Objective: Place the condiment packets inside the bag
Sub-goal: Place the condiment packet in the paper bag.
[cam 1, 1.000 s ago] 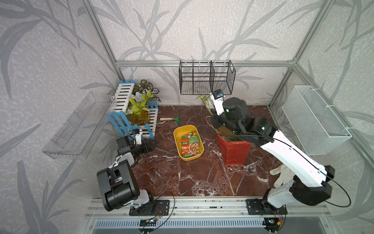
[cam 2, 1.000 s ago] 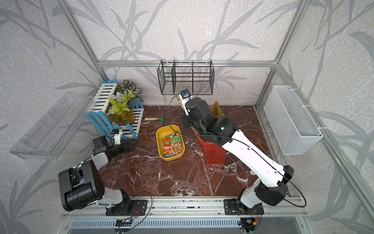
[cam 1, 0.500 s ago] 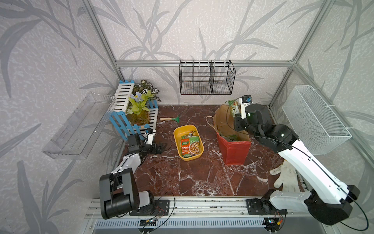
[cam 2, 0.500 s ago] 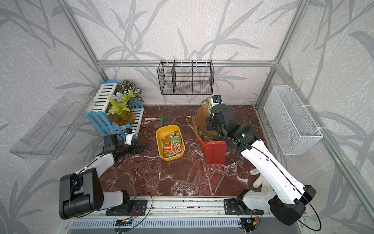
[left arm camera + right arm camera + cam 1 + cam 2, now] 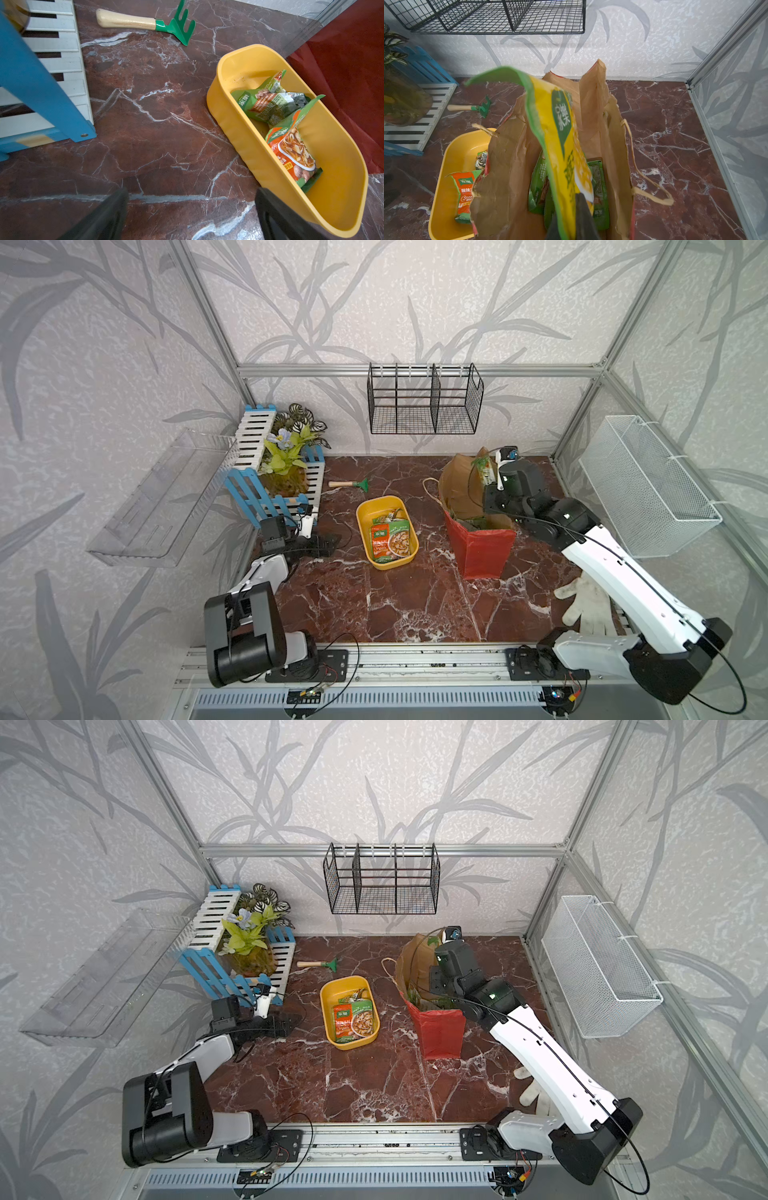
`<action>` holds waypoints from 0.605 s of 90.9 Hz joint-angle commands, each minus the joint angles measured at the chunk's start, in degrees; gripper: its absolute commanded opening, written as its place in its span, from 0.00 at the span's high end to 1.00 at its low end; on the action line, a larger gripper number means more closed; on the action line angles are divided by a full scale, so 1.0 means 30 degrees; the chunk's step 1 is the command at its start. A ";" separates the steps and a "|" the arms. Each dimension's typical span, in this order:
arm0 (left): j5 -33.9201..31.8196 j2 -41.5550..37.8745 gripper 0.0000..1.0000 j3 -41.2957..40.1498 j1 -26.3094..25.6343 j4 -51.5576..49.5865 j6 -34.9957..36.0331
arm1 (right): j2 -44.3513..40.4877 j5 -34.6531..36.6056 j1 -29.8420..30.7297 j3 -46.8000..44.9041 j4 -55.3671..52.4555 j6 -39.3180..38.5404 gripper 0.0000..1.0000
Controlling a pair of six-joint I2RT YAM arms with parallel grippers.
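Note:
The red paper bag (image 5: 482,547) (image 5: 442,1029) stands open right of centre, brown inside (image 5: 508,166). My right gripper (image 5: 571,220) (image 5: 487,489) hangs over its mouth, shut on a yellow and green condiment packet (image 5: 560,135) (image 5: 483,467) that sticks up from the fingers. More green condiment packets (image 5: 598,182) lie inside the bag. Others lie in the yellow tray (image 5: 365,506) (image 5: 228,116): a green one (image 5: 268,106) and an orange-red one (image 5: 291,149) (image 5: 390,537). My left gripper (image 5: 191,193) (image 5: 332,539) is open and empty, low over the floor beside the tray.
A green hand rake (image 5: 349,484) lies behind the tray. A blue and white fence planter (image 5: 282,464) stands at the back left. A black wire rack (image 5: 424,402) hangs on the back wall, a white mesh basket (image 5: 648,489) on the right wall. A white glove (image 5: 586,601) lies front right.
My right arm has carried the yellow packet rightwards from beside the bag to over its mouth and a little lower. My left arm has reached out towards the tray.

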 commanded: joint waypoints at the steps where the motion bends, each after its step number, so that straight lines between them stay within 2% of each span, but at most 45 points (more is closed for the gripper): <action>1: 0.0153 -0.0070 0.00 0.0092 0.0102 -0.0152 0.0042 | -0.0294 -0.0195 -0.0236 -0.0177 0.0815 0.0293 1.00; 9: 0.0124 -0.0055 0.00 0.0104 0.0162 -0.0142 -0.0030 | 0.0047 0.0005 -0.0253 0.0165 0.0540 0.0162 1.00; 11: 0.0146 -0.0059 0.00 0.0091 0.0172 -0.0157 -0.0040 | 0.0128 0.0029 -0.0253 0.0310 0.0407 0.0163 0.97; 17: 0.0337 -0.0079 0.00 0.0143 0.0335 -0.0143 -0.0200 | 0.0226 -0.0201 -0.0168 0.0603 0.0320 -0.0185 0.69; 26: 0.1719 0.0196 0.00 0.0454 0.1156 -0.0468 -0.0373 | 0.0485 0.1130 0.1180 0.1267 0.0670 -0.0920 0.47; 34: 0.2347 0.0661 0.00 0.0908 0.1881 -0.0689 -0.0524 | 0.1033 0.3101 0.3054 0.2493 0.0653 -0.2340 0.42; 41: 0.2354 0.0989 0.00 0.0963 0.2401 -0.0237 -0.1029 | 0.1519 0.3190 0.4381 0.3453 0.0794 -0.3498 0.39; 46: 0.2315 0.1237 0.00 0.1034 0.2645 -0.0083 -0.1370 | 0.1921 0.2285 0.5169 0.4055 0.0710 -0.4556 0.35; 55: 0.2175 0.1552 0.00 0.1102 0.2979 0.0347 -0.1860 | 0.3745 -0.1902 0.5667 0.5915 -0.1175 -0.5950 0.31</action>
